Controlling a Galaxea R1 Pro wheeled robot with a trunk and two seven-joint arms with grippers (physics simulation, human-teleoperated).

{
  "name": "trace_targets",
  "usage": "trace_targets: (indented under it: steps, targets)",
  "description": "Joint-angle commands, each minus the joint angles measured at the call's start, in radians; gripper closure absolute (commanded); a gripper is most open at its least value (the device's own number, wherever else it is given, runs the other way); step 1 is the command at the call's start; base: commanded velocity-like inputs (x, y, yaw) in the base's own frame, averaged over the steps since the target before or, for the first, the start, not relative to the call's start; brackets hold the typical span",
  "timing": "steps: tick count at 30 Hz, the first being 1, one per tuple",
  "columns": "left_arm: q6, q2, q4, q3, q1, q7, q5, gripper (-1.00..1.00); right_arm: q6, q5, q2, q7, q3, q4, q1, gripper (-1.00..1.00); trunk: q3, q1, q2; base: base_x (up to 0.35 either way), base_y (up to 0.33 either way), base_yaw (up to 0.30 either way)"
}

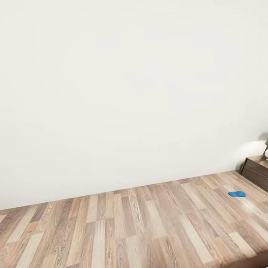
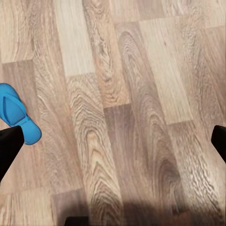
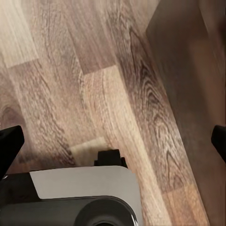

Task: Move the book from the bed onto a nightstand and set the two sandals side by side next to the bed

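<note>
Wide-spread dark fingertips of the left gripper [image 2: 113,141] point down at light wood-plank floor [image 2: 141,94], holding nothing. One bright blue flat sandal [image 2: 16,113] lies just beside one fingertip. Right gripper [image 3: 113,141] likewise gapes empty.

The right gripper [image 3: 113,141] hangs over the wood-plank floor [image 3: 108,94], its two dark fingertips [image 3: 9,143] spread wide apart with nothing between them. Part of the robot's grey and white body [image 3: 80,193] lies below it, and a darker brown surface [image 3: 188,84] borders the planks.
</note>
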Motion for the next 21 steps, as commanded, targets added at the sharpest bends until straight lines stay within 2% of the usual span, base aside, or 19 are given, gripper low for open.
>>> trace_targets:
  steps: [1,21]
  targets:
    - [-0.002,0.000,-0.001,0.001,0.000,-0.001,0.001,-1.00,-0.002,-0.001,0.000,0.000,-0.002,-0.001,0.000,-1.00,-0.001,0.001,0.000,0.288,0.000,0.000]
    - [-0.002,0.000,-0.001,-0.001,0.000,-0.001,0.001,-1.00,-0.002,-0.001,0.000,0.003,-0.002,-0.001,0.000,-1.00,-0.001,0.001,0.000,0.319,0.000,0.000]
